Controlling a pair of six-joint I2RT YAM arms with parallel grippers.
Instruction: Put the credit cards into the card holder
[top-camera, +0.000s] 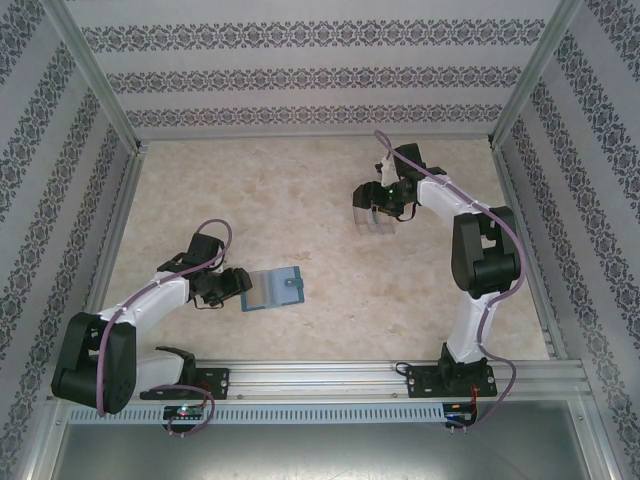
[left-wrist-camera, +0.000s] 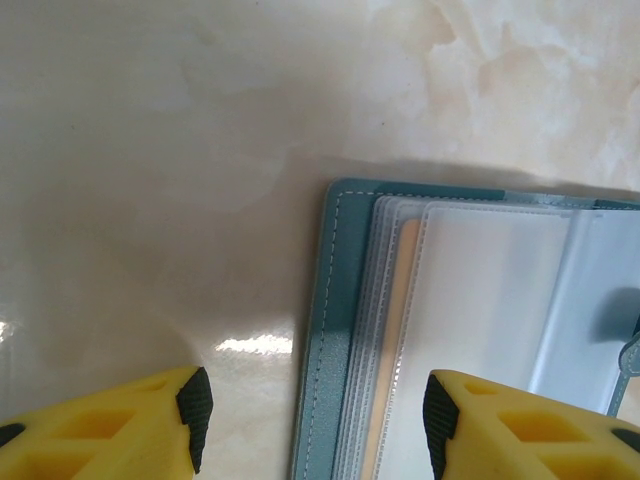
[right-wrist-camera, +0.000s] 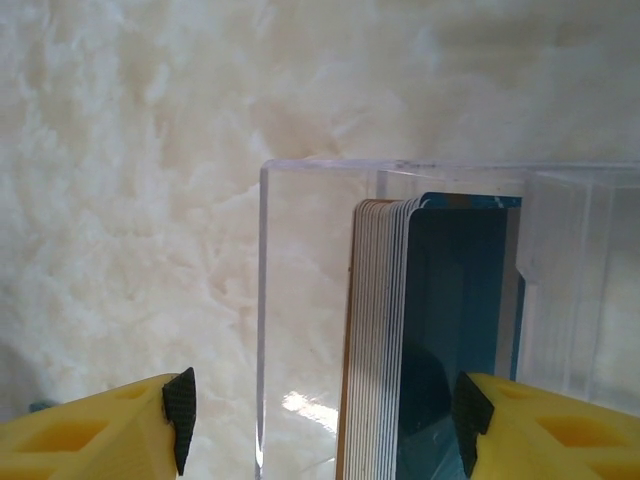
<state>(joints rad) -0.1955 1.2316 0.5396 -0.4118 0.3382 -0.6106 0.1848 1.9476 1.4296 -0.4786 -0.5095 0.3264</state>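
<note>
Top external view: both arm bases are bolted to an aluminium rail (top-camera: 330, 378) at the near edge of the bench (top-camera: 300, 190). Just beyond the rail, on the left half, the left pincer (top-camera: 237, 284) sits low at the left edge of the card holder (top-camera: 274, 290). The card holder lies opened flat on the marbled surface with its clear sleeves facing up. Farther back, on the right half and well apart from the card holder, the right pincer (top-camera: 378, 208) points down over a clear plastic stand (top-camera: 372, 222). Patterned walls (top-camera: 300, 80) close the bench at the back and sides. Left wrist view: the two yellow fingers (left-wrist-camera: 110, 430) with black pads are spread wide. One is over bare bench and the other over the sleeves, so the jaws straddle the holder's stitched teal edge and grip nothing. A tan lining shows between the stacked sleeves. Right wrist view: the yellow fingers (right-wrist-camera: 100, 445) are likewise spread apart, with the jaws open and nothing clamped. The credit cards (right-wrist-camera: 372, 340) stand on edge as a tight stack inside the clear plastic stand, pale edges toward the camera, and the outermost card shows a dark teal face. The stack lies between the two fingers. The pad over bare bench is clear of it; contact at the other pad cannot be determined.
</note>
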